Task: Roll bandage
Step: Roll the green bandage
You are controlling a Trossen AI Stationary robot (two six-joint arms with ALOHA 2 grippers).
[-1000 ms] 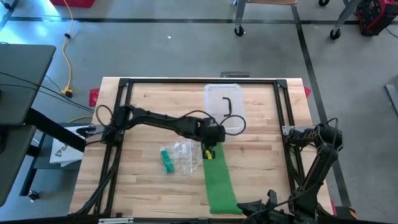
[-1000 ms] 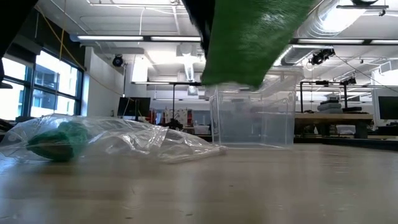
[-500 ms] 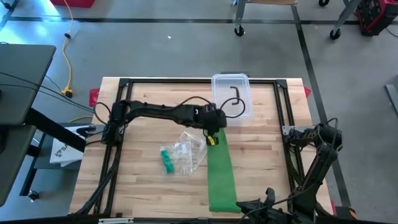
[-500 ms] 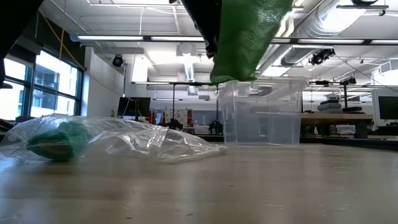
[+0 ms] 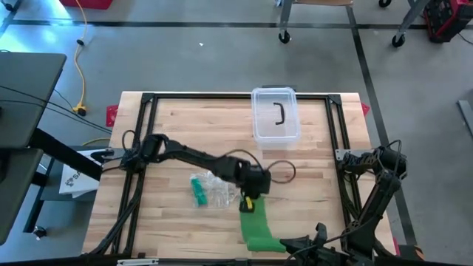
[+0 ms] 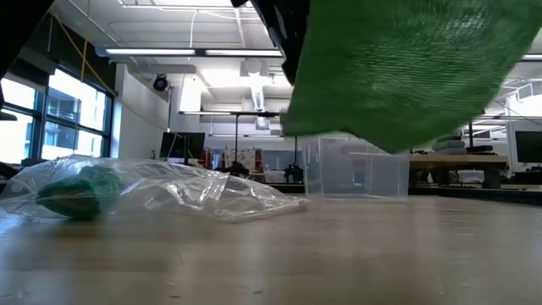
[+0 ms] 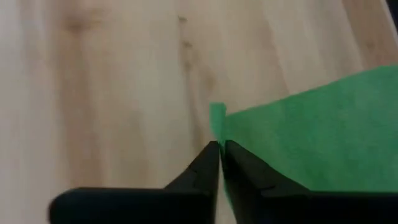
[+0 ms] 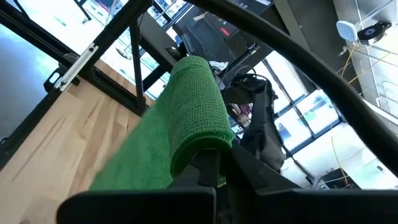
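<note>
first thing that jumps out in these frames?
The green bandage: a bright strip stretched over the table's near middle, its far end pinched in the shut left hand, its near end a roll clamped in the shut right hand at the near edge. Next, the crinkled clear bag holding another green roll, beside the left hand, and the clear lidded box at the far edge.

bandage (image 5: 256,225) | green mesh strip | part-rolled at near end | other end lifted off table
</note>
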